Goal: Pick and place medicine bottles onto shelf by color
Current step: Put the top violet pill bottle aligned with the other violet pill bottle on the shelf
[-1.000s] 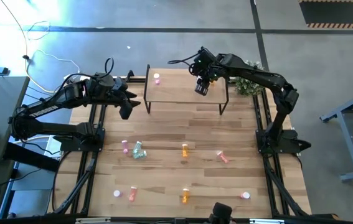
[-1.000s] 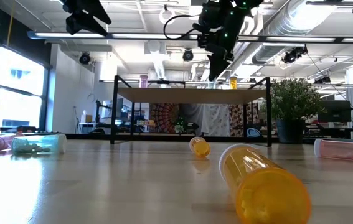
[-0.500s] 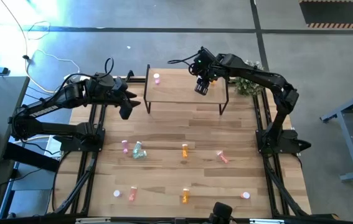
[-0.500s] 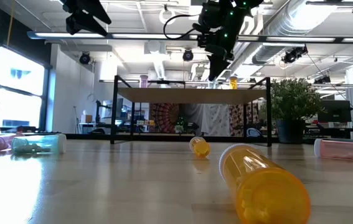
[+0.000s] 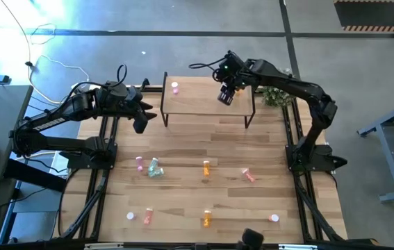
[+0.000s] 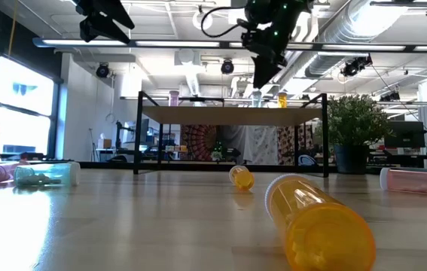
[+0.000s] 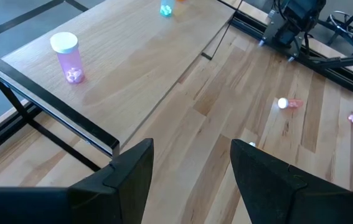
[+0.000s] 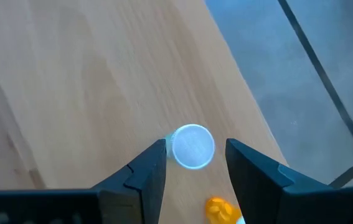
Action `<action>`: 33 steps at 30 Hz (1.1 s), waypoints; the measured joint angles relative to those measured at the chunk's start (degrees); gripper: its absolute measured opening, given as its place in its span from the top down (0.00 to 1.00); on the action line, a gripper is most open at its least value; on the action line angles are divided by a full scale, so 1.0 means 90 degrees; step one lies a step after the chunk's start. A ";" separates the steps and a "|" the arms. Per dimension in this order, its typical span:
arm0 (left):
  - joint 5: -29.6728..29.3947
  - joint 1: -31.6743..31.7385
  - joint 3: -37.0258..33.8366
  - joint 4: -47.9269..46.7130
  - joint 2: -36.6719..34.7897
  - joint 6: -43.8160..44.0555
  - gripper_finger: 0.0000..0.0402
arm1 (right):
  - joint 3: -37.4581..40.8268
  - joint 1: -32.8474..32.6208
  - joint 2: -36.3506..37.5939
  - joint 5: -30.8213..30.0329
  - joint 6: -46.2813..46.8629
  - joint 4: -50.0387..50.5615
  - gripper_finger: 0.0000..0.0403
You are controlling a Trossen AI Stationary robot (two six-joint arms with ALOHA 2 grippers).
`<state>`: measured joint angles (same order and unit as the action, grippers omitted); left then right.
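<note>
The shelf (image 5: pixel 203 104) stands at the table's far edge. My right gripper (image 5: pixel 226 95) hangs open above the shelf's right part, fingers pointing down. A pale green bottle (image 6: pixel 256 96) stands upright on the shelf right below it. Its white cap (image 8: pixel 193 146) shows between the two fingers (image 8: pixel 151 165), which stay clear above it. An orange bottle (image 6: pixel 282 98) stands beside it. A pink bottle (image 5: pixel 175 88) stands at the shelf's far left corner. My left gripper (image 5: pixel 141 118) waits open in the air left of the shelf.
Loose bottles lie on the tabletop: pink (image 5: pixel 140 163), pale green (image 5: pixel 155 169), orange (image 5: pixel 206 167) and salmon (image 5: pixel 248 175) mid-table. Several more lie near the front edge, among them an orange one (image 5: pixel 206 219). A potted plant (image 5: pixel 274 96) stands right of the shelf.
My right gripper has risen a little above the shelf. The pale green bottle, hidden behind its fingers before, now shows standing on the shelf beneath it.
</note>
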<state>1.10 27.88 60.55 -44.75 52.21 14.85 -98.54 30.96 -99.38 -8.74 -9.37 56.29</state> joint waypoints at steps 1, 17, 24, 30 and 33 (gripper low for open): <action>0.0012 -0.0007 0.0000 -0.0004 0.0000 0.0004 0.50 | 0.0000 -0.0002 0.0043 0.0030 0.0107 0.0007 0.61; 0.0375 -0.0757 -0.0002 -0.1036 -0.0007 0.1004 0.50 | 0.0000 -0.0986 0.0898 0.0068 0.2098 0.0028 0.61; 0.0279 -0.1163 -0.0002 -0.1764 -0.0007 0.2022 0.50 | 0.0000 -0.1478 0.0991 0.0070 0.2761 0.0050 0.61; -0.0148 -0.1612 -0.0005 -0.2545 -0.0007 0.3239 0.50 | 0.0000 -0.1721 0.0970 0.0066 0.2824 0.0052 0.61; -0.0387 -0.1939 -0.0005 -0.2773 -0.0007 0.3979 0.50 | 0.0000 -0.1741 0.0968 0.0060 0.2658 0.0056 0.61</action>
<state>-2.38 10.43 60.51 -69.70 52.14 50.66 -98.54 15.29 -90.67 -8.19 14.55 56.79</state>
